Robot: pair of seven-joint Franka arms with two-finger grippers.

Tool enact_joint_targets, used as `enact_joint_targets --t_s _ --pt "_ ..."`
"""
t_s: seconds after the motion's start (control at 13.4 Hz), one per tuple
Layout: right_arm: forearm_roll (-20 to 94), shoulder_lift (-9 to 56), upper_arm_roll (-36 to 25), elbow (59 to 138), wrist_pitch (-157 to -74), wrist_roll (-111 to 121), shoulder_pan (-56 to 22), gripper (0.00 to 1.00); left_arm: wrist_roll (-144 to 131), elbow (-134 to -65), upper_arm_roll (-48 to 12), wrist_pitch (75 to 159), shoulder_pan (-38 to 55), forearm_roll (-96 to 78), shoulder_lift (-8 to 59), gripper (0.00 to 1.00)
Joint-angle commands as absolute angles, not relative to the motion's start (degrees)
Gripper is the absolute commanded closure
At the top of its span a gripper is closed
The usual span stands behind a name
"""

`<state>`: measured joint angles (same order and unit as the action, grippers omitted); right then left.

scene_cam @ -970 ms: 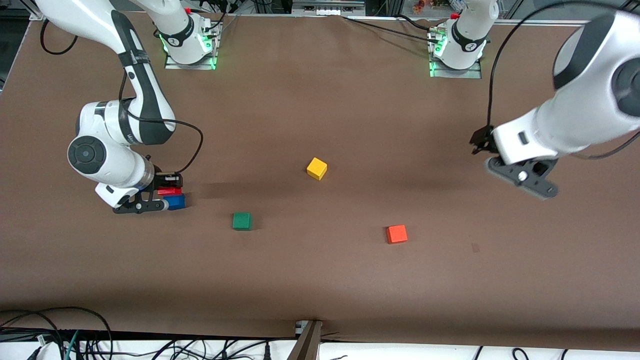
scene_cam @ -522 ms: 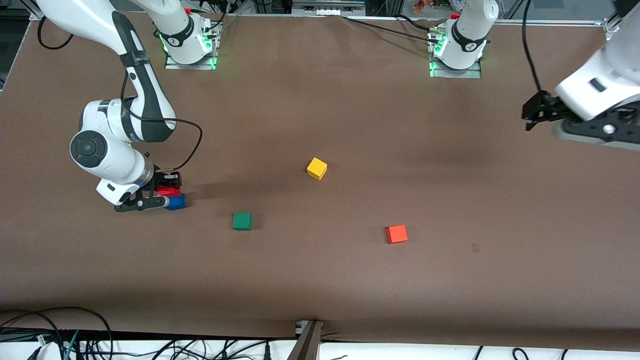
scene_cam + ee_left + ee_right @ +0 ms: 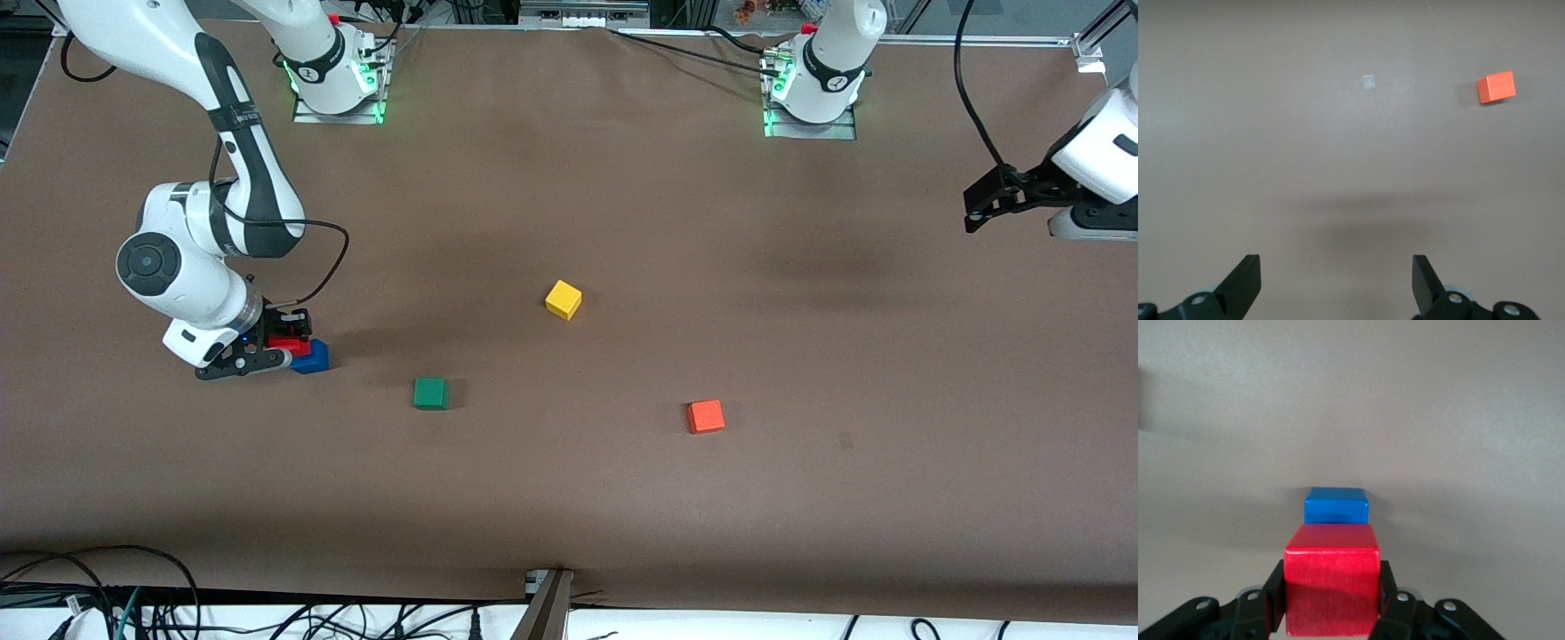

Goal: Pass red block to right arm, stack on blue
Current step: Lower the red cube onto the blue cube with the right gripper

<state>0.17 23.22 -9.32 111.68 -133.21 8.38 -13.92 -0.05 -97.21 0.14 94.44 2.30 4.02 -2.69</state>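
My right gripper (image 3: 284, 347) is shut on the red block (image 3: 290, 345), which fills the space between its fingers in the right wrist view (image 3: 1331, 587). The blue cube (image 3: 312, 357) sits on the table right beside it and shows just past the red block in the right wrist view (image 3: 1336, 505). The red block is held low, off the blue cube's centre toward the right arm's end of the table. I cannot tell if they touch. My left gripper (image 3: 1337, 280) is open and empty, high over the table's edge at the left arm's end (image 3: 1095, 222).
A green cube (image 3: 430, 393) lies near the blue cube, nearer the front camera. A yellow cube (image 3: 563, 300) lies mid-table. An orange cube (image 3: 705, 416) lies toward the left arm's end and shows in the left wrist view (image 3: 1496, 87).
My left arm has swung up and away toward its end of the table. My right gripper has shifted the red block slightly toward the right arm's end, off the blue cube.
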Motion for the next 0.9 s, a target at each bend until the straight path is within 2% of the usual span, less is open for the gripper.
enact_joint_targets --t_s 0.0,0.82 --pt "-0.18 23.64 -9.23 112.50 -135.61 9.84 -13.45 0.84 -3.50 -98.71 -0.17 94.75 2.99 3.08 -3.52 0.00" --pt "2.20 24.78 -9.14 112.59 -136.32 8.53 -13.45 0.84 -4.22 -97.03 -0.26 94.75 2.99 -0.36 -2.29 0.00"
